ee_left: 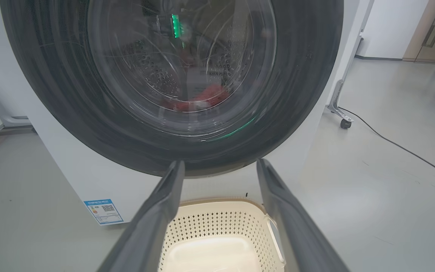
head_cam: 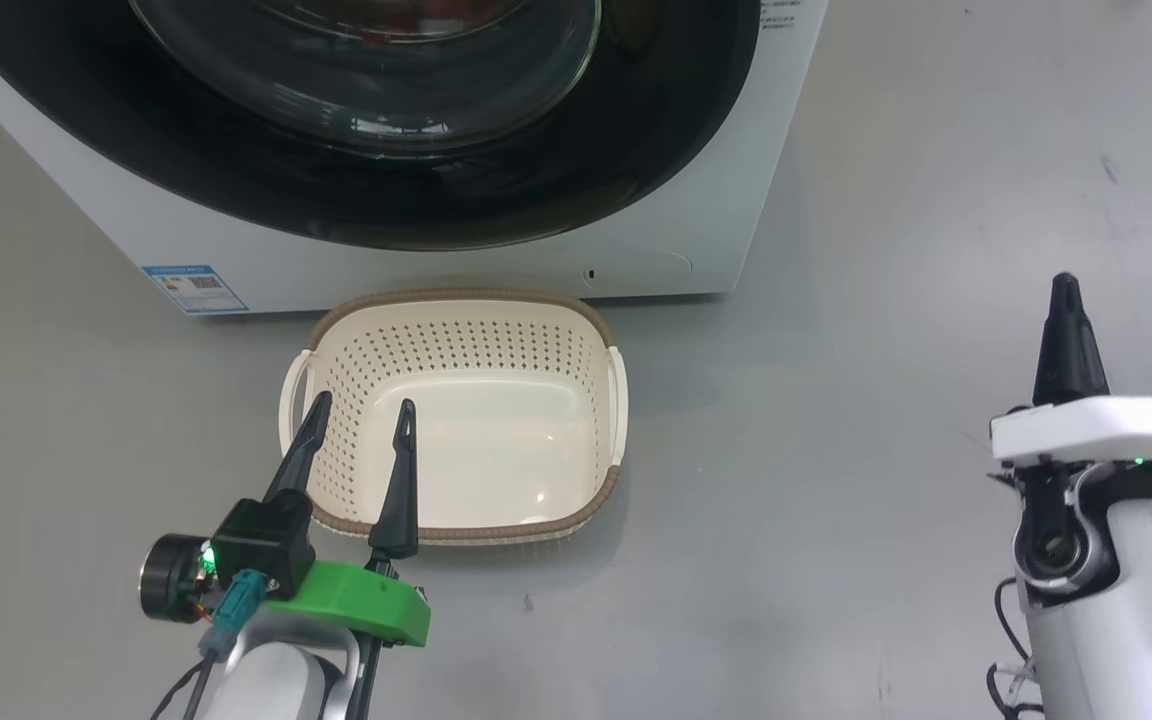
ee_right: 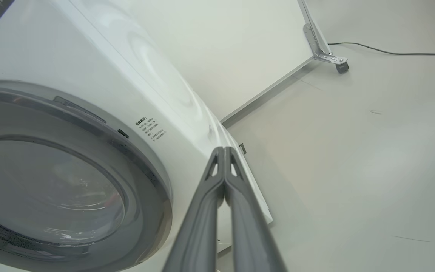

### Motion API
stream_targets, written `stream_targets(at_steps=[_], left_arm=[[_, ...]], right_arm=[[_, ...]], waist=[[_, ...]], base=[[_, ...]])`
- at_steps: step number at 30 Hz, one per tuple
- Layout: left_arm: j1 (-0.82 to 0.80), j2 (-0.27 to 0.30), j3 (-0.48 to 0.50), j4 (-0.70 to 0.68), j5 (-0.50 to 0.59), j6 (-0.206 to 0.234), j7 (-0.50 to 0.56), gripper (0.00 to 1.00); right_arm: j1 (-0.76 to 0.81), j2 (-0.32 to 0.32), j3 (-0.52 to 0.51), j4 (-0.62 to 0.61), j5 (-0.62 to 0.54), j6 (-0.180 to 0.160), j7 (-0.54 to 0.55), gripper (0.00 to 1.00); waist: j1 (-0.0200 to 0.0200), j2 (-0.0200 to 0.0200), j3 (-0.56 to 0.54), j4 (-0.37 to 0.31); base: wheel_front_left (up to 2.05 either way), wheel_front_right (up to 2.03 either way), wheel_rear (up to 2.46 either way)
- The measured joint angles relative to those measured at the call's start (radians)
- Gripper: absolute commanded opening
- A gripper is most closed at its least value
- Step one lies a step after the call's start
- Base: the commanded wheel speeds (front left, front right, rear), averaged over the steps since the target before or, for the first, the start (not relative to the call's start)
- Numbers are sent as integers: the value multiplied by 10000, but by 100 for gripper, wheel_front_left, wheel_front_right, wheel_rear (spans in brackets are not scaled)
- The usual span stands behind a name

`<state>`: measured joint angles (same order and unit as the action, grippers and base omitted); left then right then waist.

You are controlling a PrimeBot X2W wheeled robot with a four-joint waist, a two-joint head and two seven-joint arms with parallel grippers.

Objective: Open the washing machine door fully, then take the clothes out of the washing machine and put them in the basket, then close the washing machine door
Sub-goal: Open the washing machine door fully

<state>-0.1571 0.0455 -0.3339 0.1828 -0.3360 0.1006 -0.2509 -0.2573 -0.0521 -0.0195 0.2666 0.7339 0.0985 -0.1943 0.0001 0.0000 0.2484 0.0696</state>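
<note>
My left gripper (head_cam: 364, 402) is wide open and holds nothing. I think it is open like this so it is ready to grab something. Right under its fingers and a bit ahead sits the basket (head_cam: 456, 297) on the floor. It has nothing in it. I think it sits there so the clothes only have a short way to go.

My right gripper (head_cam: 1064, 300) is far off to the side, over bare floor. Its two fingers are pressed tight together with nothing between them. They point at the right side of the washing machine's front.

Past the basket, just behind it, stands the washing machine (head_cam: 436, 265), big and white. Its blue sticker (head_cam: 194, 288) is low down, ahead and to the left of my left gripper.

Higher up is the washing machine door (ee_left: 70, 113). It looks shut, so I think opening it comes first. Behind its glass, deep inside, I can see the red clothes (ee_left: 212, 92).
</note>
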Motion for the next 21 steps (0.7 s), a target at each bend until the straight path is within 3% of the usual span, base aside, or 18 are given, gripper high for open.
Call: stream_targets(at_steps=[13,17,21], left_arm=[[-822,-21,-407,-293,-148,61,-4,100],[-1047,-40,-614,-309,-224,82,-12,100],[-1173,-42,-786,-322,-359,82,-12,100]], right_arm=[[-2969,13,-1087,483,5089,138,2719,0],[-4065,-35,-1221,717,6324,138,3948,0],[-4756,-134,-1250,917,6665,-19,4763,0]], waist=[[0,0,1234,537],[0,0,1562,810],[-1,0,1754,1045]], base=[[0,0,0],[0,0,0],[0,0,0]])
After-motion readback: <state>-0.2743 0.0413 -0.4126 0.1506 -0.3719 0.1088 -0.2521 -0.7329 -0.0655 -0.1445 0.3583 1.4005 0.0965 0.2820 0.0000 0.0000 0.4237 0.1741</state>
